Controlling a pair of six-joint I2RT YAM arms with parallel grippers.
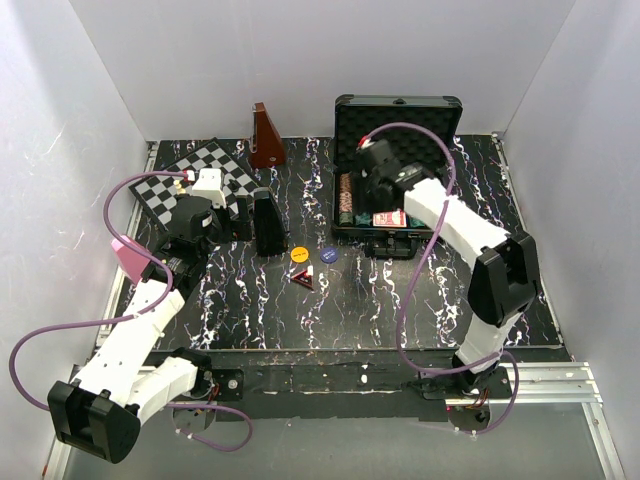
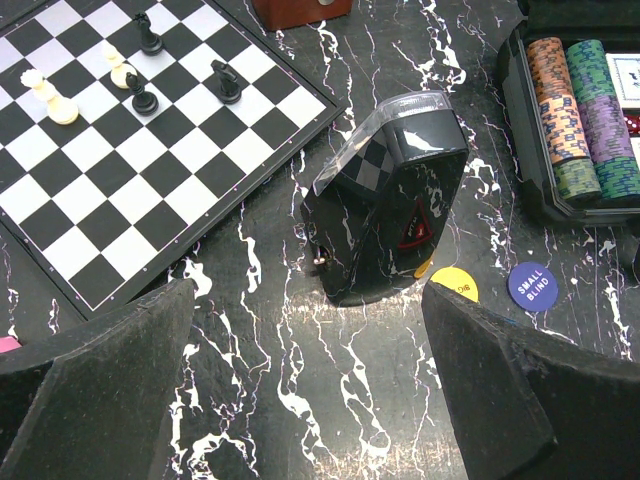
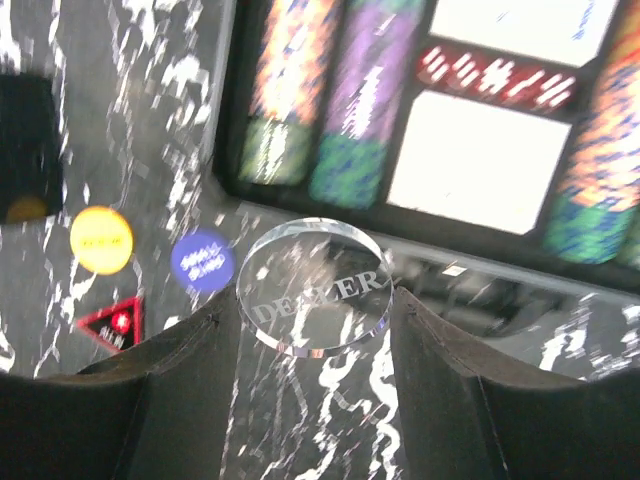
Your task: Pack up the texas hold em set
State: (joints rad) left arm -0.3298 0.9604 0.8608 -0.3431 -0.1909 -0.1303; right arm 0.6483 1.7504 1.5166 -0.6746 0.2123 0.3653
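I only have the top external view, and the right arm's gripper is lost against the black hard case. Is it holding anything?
Observer: Yes. The right wrist view shows the right gripper shut on a clear round disc engraved DEALER.
Operator: And the other arm?
Observer: In the left wrist view, the left gripper is open and empty, facing a glossy black wedge-shaped box.
Operator: Any lettering I cannot read from above?
Observer: The blue round button says SMALL BLIND.
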